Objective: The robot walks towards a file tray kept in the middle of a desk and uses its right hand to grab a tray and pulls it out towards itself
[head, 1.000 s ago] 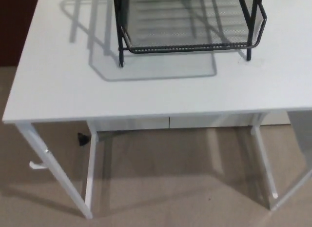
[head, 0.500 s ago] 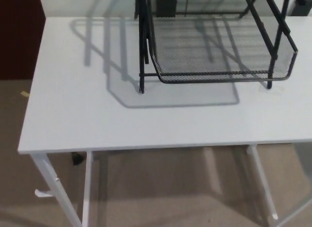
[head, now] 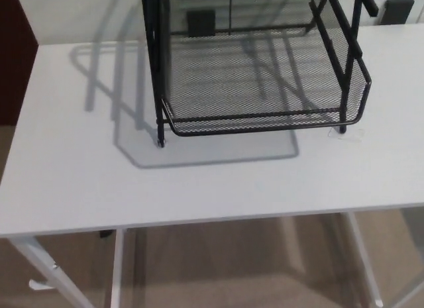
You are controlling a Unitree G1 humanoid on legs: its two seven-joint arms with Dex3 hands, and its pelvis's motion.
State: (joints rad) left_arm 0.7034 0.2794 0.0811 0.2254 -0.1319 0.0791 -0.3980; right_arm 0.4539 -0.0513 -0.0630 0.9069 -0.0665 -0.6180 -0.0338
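Overhead view: a white worktop (head: 132,189) fills most of the picture, seen from above and in front, with beige floor showing below its near edge.
File tray: a black wire-mesh file tray (head: 258,76) stands on the far middle of the worktop, a little right of centre, its lowest tray's front lip (head: 265,126) facing the robot.
Frame: black upright posts (head: 158,63) hold the tiers; their feet rest on the worktop.
Hands: neither robot hand appears, so whether the fingers are released, clenched or grasping anything cannot be told.
Task stage: judging by this, the approach is not finished and the reach with the right hand has not begun.
Risk, whole rack sliding: the stand looks light and unanchored; a pull on the lip may drag the entire rack forward instead of sliding one tray out.
Risk, poor hold: the lip is thin and low, so thick fingers may slip off or snag in the mesh.
Risk, tipping: a pull angled upward could lift the front feet.
Cut off: the upper tiers run out of the top edge; how many there are is unclear.
Hard to make out: two dark shapes (head: 200,22) behind the mesh cannot be identified.
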